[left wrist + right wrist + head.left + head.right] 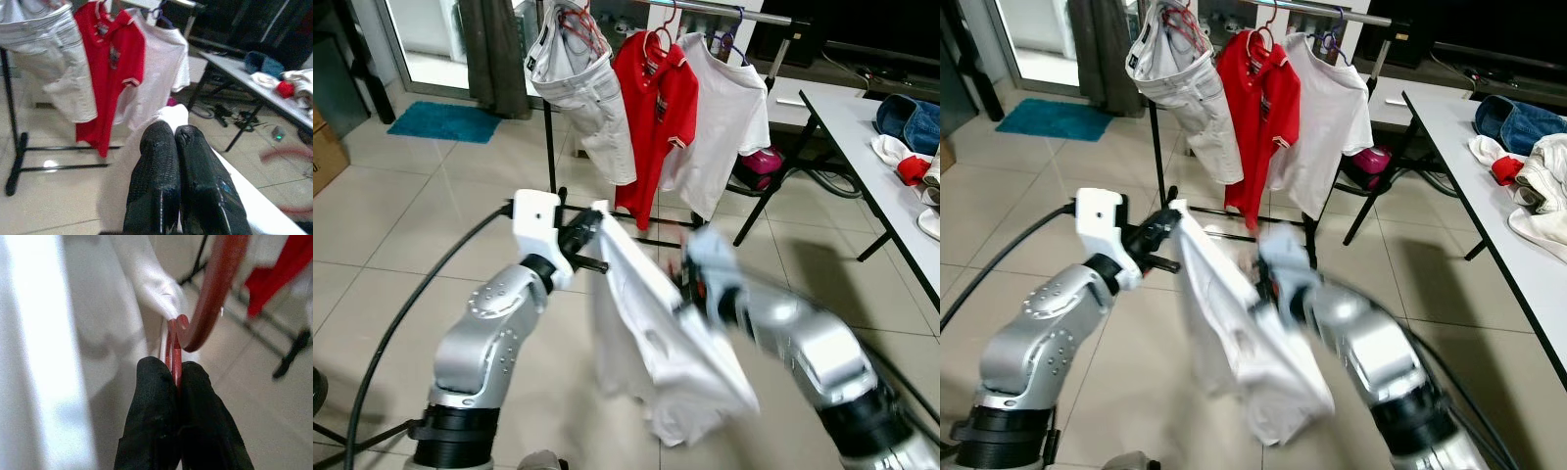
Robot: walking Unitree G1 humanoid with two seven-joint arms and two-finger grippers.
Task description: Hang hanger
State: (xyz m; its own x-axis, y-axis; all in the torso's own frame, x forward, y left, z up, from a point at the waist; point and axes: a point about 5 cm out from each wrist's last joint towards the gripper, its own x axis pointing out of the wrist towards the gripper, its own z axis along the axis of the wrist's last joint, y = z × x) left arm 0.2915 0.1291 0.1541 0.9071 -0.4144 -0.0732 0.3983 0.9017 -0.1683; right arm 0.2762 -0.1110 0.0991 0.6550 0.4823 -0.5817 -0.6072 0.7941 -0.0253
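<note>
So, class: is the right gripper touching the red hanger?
Touching. The right wrist view shows the right gripper with its black fingers shut on the red hanger beside the white shirt.

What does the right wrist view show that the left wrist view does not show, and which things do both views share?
Right wrist view: the right end effector is shut on a red hanger, whose curved hook rises above the black fingertips, with the white shirt close beside it.

Left wrist view: the left end effector is shut on the white shirt's edge, and beyond it stand the grey table with clothes on it and the light shorts hanging from the rack.

Both views: the held white shirt, the hanging red polo shirt, and the tiled floor.
</note>
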